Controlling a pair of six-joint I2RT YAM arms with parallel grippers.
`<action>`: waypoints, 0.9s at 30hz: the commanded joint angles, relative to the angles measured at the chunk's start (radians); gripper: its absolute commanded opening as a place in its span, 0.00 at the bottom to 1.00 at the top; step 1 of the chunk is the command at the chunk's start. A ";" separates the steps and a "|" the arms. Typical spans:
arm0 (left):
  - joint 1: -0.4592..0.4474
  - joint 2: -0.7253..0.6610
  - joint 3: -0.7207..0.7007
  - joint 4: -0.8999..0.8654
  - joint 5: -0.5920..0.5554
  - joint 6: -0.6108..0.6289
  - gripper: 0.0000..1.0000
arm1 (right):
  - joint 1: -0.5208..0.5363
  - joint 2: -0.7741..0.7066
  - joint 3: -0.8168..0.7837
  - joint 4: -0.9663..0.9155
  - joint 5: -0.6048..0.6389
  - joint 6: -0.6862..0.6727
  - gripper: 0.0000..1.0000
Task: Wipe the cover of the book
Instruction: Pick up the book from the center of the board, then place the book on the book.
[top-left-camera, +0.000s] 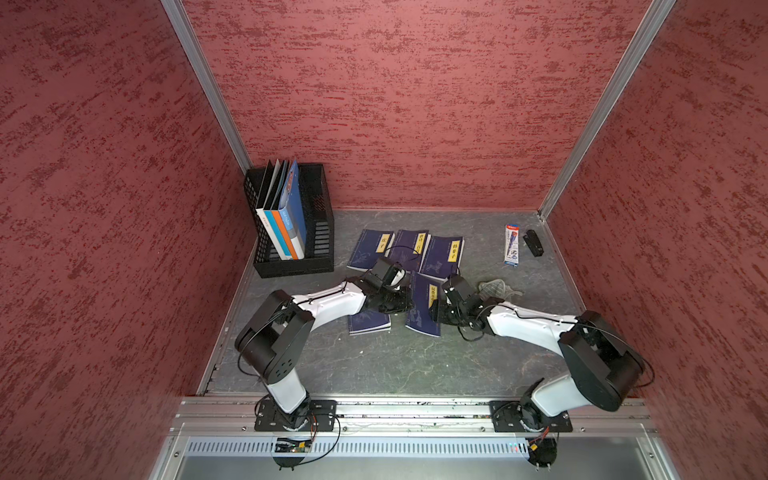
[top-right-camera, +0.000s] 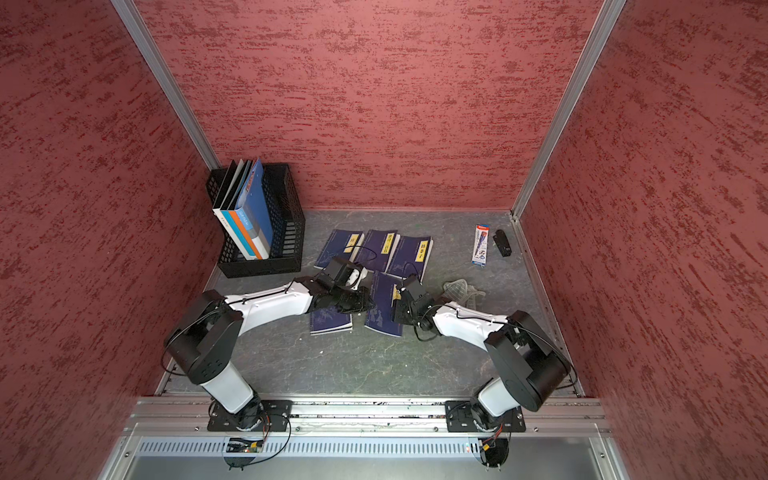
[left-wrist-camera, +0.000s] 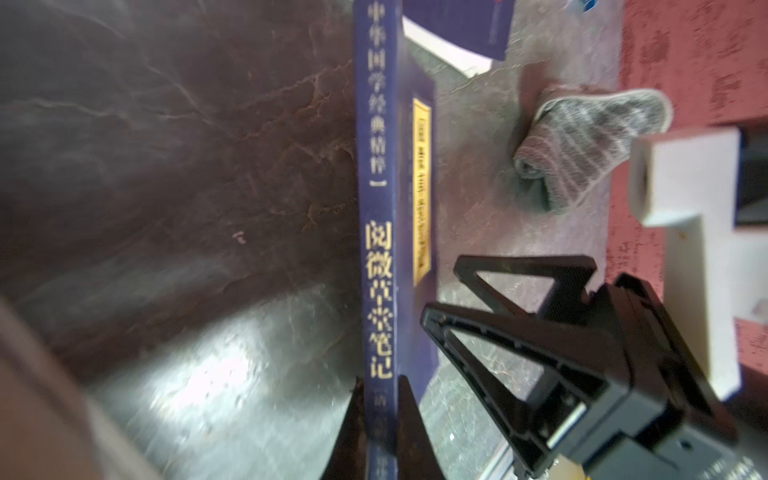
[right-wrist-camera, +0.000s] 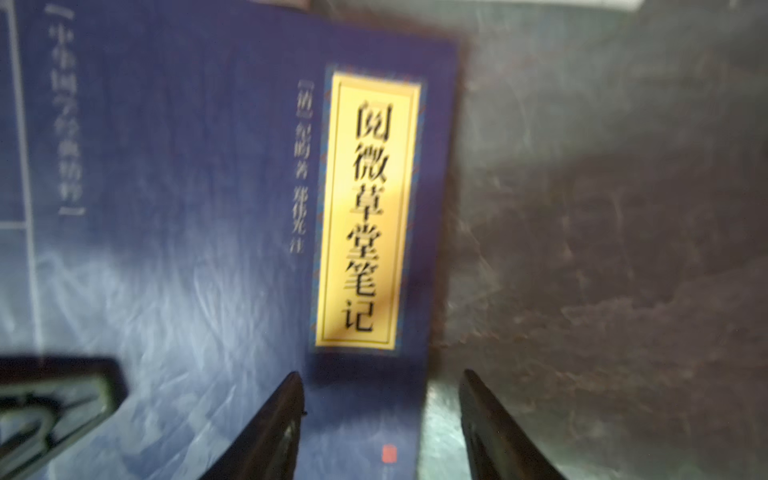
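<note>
The left gripper is closed tight on the spine of the dark blue book with a yellow title label. Its two black fingers press the spine from either side near one end. In both top views this gripper reaches in from the book's left edge. The book is held up over the middle of the grey marbled worktop, between the two arms.

The right gripper stands with its jaws well apart and grips nothing. In the right wrist view one finger sits over the book's cover, and the other is over bare worktop past the book's edge. That edge runs between them. I cannot tell whether either finger touches the cover. The left wrist view shows the same gripper spread open beside the label side of the book.

The grey striped cloth lies crumpled on the worktop just behind the right wrist, apart from both grippers and from the book. It also shows in the left wrist view.

Three similar blue books lie in a row further back. A black mesh file holder with folders stands in the far left corner.
</note>
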 joint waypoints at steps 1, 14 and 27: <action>0.052 -0.118 -0.027 -0.063 0.018 0.028 0.01 | 0.005 -0.011 0.060 -0.050 0.039 -0.055 0.63; 0.471 -0.466 -0.162 -0.262 0.247 0.083 0.00 | 0.005 0.052 0.118 -0.006 0.021 -0.089 0.65; 0.568 -0.438 -0.319 -0.165 0.269 0.073 0.02 | 0.006 0.083 0.137 0.017 0.000 -0.100 0.65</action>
